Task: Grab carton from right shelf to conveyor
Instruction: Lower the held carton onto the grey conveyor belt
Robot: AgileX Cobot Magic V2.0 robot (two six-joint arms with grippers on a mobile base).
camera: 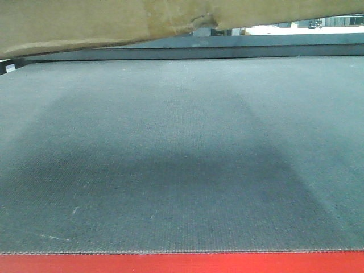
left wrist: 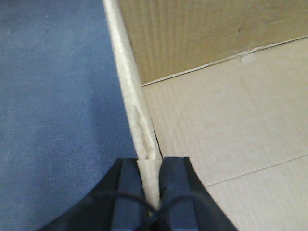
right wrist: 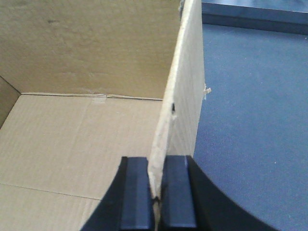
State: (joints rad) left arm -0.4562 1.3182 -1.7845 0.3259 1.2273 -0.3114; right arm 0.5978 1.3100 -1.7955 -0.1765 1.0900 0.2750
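The belt [camera: 182, 170] lies bare across the frame's middle and bottom; the carton [camera: 85, 23] (tilted, hanging above it) blocks only the top strip.

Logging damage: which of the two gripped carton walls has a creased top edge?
The carton wall in the left gripper: creased just ahead of its fingers. The right gripper's wall shows only a small nick.

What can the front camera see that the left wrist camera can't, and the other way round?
Only the front-facing view shows the red front edge of the conveyor and a dark shadow lying across its belt. Only the left wrist view shows the left gripper pinching one wall of the carton, and the carton's bare inside. Both views show the brown carton and the conveyor's blue-grey belt.
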